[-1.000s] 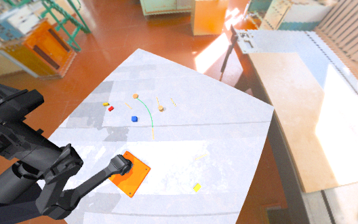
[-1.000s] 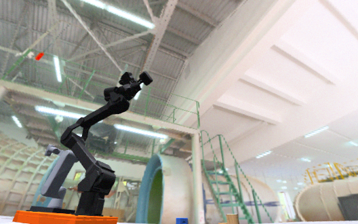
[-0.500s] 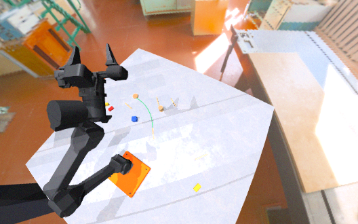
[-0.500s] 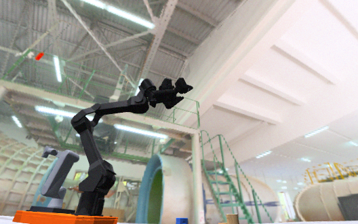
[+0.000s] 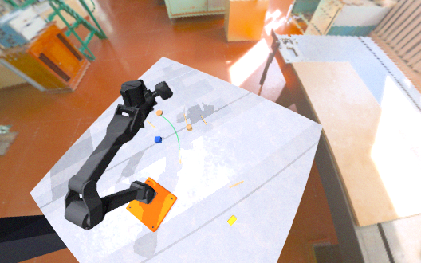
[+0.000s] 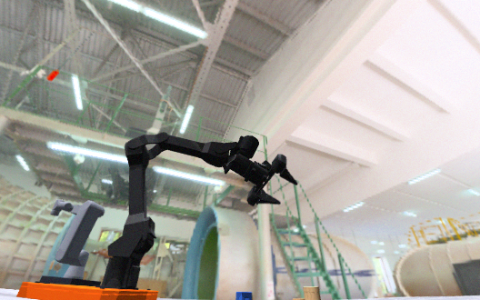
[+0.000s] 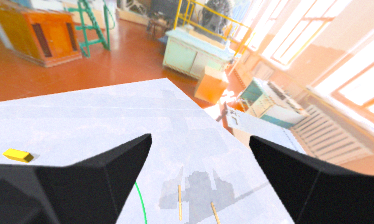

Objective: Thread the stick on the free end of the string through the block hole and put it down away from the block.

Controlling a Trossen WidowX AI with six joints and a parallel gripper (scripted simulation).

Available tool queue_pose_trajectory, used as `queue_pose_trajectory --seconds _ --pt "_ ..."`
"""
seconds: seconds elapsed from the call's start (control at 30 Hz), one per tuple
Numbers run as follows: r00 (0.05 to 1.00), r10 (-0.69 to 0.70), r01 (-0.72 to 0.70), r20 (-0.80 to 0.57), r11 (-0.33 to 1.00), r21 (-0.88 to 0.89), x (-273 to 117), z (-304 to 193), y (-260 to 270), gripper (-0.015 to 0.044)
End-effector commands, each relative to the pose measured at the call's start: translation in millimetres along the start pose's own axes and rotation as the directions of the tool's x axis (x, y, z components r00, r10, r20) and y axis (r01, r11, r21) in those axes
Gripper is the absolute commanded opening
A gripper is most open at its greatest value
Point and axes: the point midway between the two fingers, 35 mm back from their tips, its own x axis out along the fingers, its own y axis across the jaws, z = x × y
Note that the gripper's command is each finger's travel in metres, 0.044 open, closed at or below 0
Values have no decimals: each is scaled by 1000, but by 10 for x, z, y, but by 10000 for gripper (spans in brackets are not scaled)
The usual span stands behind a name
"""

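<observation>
The block [image 5: 189, 127] [image 6: 311, 293] is small and pale wood; its hole does not show. The round button [image 5: 159, 112] lies left of it. The green string [image 5: 176, 133] [image 7: 142, 202] curves from the button, passing left of the block, to a thin stick [image 5: 180, 158] on its free end. The stick lies on the table, away from the block. My gripper [image 6: 288, 193] [image 7: 200, 139] is wide open and empty, high above the table. In the wrist view the block, button and string's stick are out of sight.
Loose sticks [image 5: 203, 119] [image 5: 151, 124] [image 5: 236, 184] [image 7: 180, 202] [image 7: 215, 212] lie about. A blue cube [image 5: 158, 139] [image 6: 244, 295] sits left of the string. One yellow block [image 5: 232, 220] is near the front; another yellow block [image 7: 18, 155] shows at left in the wrist view.
</observation>
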Motion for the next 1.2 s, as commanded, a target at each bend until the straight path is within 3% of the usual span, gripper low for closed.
queue_pose_trajectory --seconds 0.0,0.2,0.33,0.43,0.93,1.17 --pt "972 111 -149 -209 973 -176 226 -440 334 440" --pt "794 278 -525 -541 762 -379 300 -1177 922 440" --pt "562 351 -805 -749 440 -398 131 -1665 1312 440" --pt "401 362 -915 -842 201 -349 -36 -1900 1491 440" --pt "389 362 -921 -847 184 -344 -50 -1910 1511 440" --pt "389 362 -921 -847 184 -344 -50 -1910 1511 256"
